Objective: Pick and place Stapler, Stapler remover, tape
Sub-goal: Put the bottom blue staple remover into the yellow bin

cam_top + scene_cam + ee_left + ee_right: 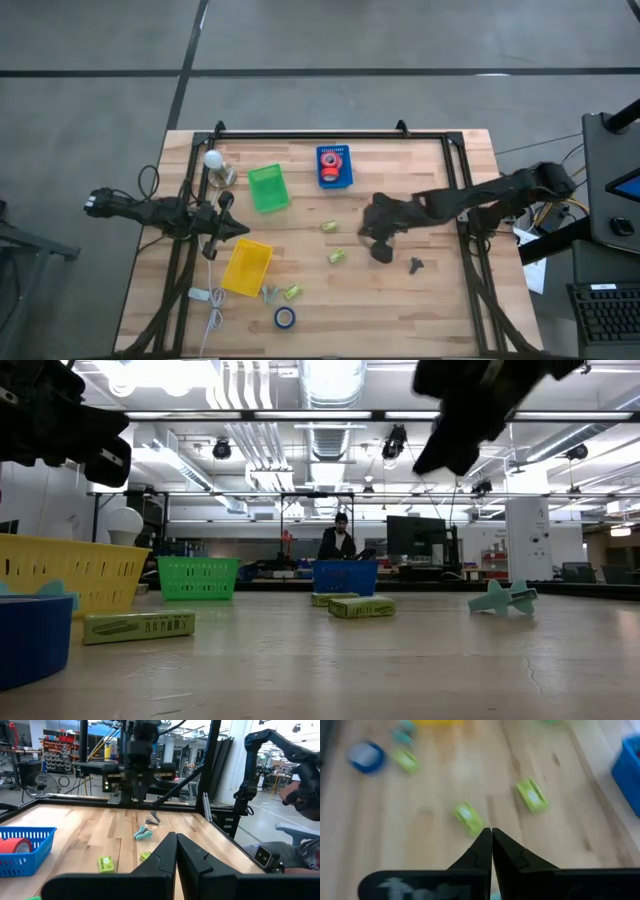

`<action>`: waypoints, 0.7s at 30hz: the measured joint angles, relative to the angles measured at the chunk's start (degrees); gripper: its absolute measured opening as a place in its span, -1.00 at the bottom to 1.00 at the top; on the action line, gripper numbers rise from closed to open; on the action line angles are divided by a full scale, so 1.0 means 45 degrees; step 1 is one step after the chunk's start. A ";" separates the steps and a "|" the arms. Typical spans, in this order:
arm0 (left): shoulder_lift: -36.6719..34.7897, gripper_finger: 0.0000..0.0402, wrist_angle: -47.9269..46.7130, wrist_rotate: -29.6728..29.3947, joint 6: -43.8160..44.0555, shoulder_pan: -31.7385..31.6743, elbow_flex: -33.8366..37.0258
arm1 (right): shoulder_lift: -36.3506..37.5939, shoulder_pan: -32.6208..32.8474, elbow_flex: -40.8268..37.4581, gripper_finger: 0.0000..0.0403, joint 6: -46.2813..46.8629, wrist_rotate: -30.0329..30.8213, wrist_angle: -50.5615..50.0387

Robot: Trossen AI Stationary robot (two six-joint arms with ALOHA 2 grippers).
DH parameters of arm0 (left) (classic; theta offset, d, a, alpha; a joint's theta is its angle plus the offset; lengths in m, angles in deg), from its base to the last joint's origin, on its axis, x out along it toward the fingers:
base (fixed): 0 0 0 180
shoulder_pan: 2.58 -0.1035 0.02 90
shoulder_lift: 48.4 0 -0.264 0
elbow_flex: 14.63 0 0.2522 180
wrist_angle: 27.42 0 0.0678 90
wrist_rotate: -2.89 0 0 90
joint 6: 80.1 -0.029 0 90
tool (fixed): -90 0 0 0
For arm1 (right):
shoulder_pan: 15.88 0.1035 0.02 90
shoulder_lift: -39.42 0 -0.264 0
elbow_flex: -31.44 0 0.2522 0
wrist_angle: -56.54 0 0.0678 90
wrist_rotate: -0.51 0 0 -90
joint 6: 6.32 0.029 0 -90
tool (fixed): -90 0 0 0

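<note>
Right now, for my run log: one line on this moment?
right gripper: shut, empty, above table | left gripper: shut, waiting left | blue tape: front edge

Floor: grey concrete (pixel 90 110), dark seam lines crossing it.
Worktop: pale wood planks (pixel 420 310), black frame rail (pixel 330 134) along far edge.
Ceiling: exposed ducts (pixel 330 420), strip lights (pixel 250 415).
Far room: monitor (pixel 415 538), person seated (pixel 340 540), shelving racks (pixel 55 755).
</note>
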 joint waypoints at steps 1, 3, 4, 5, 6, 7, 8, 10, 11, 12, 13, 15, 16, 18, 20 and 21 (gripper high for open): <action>0.0000 -0.93 0.0000 0.0000 0.0000 0.0001 0.0001 | 0.0522 0.0106 -0.0514 -0.96 0.0025 0.0005 0.0599; 0.0000 -0.93 0.0000 -0.0001 0.0001 -0.0001 -0.0001 | 0.1585 0.0288 -0.1446 -0.96 0.0251 0.0217 0.1401; 0.0000 -0.93 0.0000 0.0002 0.0001 0.0000 0.0002 | 0.2137 0.0394 -0.1851 -0.96 0.0300 0.0486 0.1613; 0.0000 -0.93 0.0000 -0.0002 0.0005 0.0004 0.0002 | 0.2702 0.0501 -0.2266 -0.96 0.0315 0.0771 0.1808; 0.0000 -0.93 0.0000 0.0002 0.0000 -0.0001 -0.0002 | 0.3246 0.0615 -0.2656 -0.96 0.0325 0.1073 0.2019; 0.0000 -0.93 0.0000 0.0002 0.0000 0.0004 0.0002 | 0.3803 0.0717 -0.3026 -0.96 0.0328 0.1302 0.2194; 0.0000 -0.93 0.0000 -0.0002 0.0000 0.0000 -0.0001 | 0.4361 0.0806 -0.3405 -0.96 0.0340 0.1448 0.2367; 0.0000 -0.93 0.0000 0.0001 0.0000 0.0004 0.0001 | 0.5351 0.0934 -0.4136 -0.96 0.0437 0.1597 0.2881; 0.0000 -0.93 0.0000 0.0001 0.0000 0.0000 -0.0002 | 0.5816 0.0969 -0.4487 -0.96 0.0512 0.1633 0.3186; 0.0000 -0.93 0.0000 0.0002 0.0000 0.0004 0.0002 | 0.6247 0.1001 -0.4859 -0.96 0.0690 0.1643 0.3505; 0.0000 -0.93 0.0000 0.0002 0.0005 -0.0001 -0.0002 | 0.6607 0.1027 -0.5184 -0.96 0.0942 0.1646 0.3738; 0.0000 -0.93 0.0000 0.0002 0.0000 0.0003 -0.0001 | 0.7153 0.1060 -0.5716 -0.96 0.1191 0.1523 0.4063; 0.0000 -0.93 0.0000 -0.0002 0.0000 -0.0001 -0.0002 | 0.7389 0.1117 -0.5950 -0.96 0.1271 0.1508 0.4076; 0.0000 -0.93 0.0000 0.0002 0.0003 0.0004 0.0002 | 0.7824 0.1289 -0.6414 -0.96 0.1079 0.1330 0.4306; 0.0000 -0.93 0.0000 -0.0002 0.0000 0.0001 0.0000 | 0.8259 0.1512 -0.6863 -0.96 0.0546 0.1182 0.4729; 0.0000 -0.93 0.0000 0.0002 0.0000 -0.0001 -0.0002 | 0.8448 0.1577 -0.7088 -0.96 0.0253 0.1200 0.5076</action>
